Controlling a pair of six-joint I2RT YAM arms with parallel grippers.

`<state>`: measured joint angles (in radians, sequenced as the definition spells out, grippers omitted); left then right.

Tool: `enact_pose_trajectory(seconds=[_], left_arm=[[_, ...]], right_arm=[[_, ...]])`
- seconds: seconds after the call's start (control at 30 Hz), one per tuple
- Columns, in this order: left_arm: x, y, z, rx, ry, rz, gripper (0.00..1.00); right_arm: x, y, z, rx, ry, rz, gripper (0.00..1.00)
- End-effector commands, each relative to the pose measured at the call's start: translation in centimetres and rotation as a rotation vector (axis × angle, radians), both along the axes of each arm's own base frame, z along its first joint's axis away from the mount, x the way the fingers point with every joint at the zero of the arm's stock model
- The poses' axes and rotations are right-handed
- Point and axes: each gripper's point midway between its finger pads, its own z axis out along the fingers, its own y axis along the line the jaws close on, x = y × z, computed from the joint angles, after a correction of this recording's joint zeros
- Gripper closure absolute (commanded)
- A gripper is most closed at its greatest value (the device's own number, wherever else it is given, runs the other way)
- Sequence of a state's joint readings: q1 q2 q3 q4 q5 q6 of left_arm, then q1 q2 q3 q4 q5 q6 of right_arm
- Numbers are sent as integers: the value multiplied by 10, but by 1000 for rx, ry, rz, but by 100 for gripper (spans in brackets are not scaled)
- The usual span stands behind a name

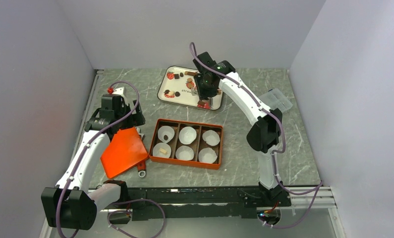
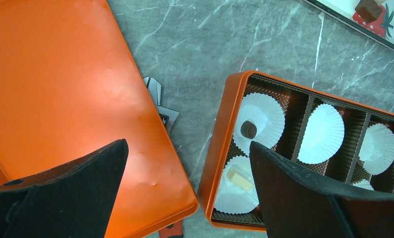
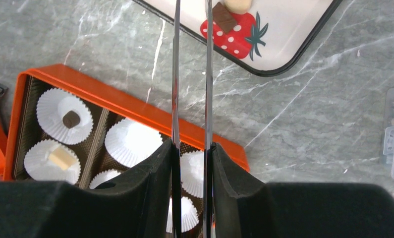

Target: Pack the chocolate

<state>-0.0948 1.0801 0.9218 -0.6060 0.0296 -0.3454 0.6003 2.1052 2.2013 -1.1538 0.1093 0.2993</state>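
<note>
The orange box (image 1: pixel 186 162) holds six white paper cups. A dark round chocolate (image 2: pixel 248 130) lies in the far left cup and a cream bar (image 2: pixel 239 179) in the near left cup; both show in the right wrist view (image 3: pixel 71 119) (image 3: pixel 62 157). More chocolates lie on the strawberry-print tray (image 1: pixel 182 97), among them a brown square (image 3: pixel 224 17) and a cream piece (image 3: pixel 238 5). My right gripper (image 3: pixel 191 146) is shut on metal tongs (image 3: pixel 175 74) whose tips reach over the tray next to the brown square. My left gripper (image 2: pixel 187 148) is open and empty above the gap between lid and box.
The orange lid (image 1: pixel 123 151) lies left of the box, over a red-handled metal tool (image 1: pixel 141 171). A clear plastic container (image 1: pixel 276 100) sits at the right. Grey walls enclose the marble table on three sides.
</note>
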Motion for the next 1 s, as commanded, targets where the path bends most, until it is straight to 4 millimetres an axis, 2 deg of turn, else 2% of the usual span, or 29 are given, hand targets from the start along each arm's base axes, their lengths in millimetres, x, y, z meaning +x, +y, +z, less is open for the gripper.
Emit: enact_pose_trajectory(seconds=[0.0,0.13,0.23,0.37,0.57,0.77,0.97], left_arm=[[6,1,7,-4,-34,6,1],[6,0,7,-6,-34,5,1],[6,0,7,-6,-34,5,1],[6,0,8,-7,-37,5,1],[6,0,8,-8,-41,4,1],[5,0,8,-7,-39,5,1],[6,1,7,-4,-36,8,1]], right_arm=[[-21,5,37,57,-51,28,70],[-49,10,47,58,-56,78,70],[-78,21,49,54,-43,143,70],[-113,25,45,35,-13,203,70],[-151,20,28,-18,44,249,71],[-174,24,13,3,87,277,71],[-177,26,-3,-13,114,280,71]])
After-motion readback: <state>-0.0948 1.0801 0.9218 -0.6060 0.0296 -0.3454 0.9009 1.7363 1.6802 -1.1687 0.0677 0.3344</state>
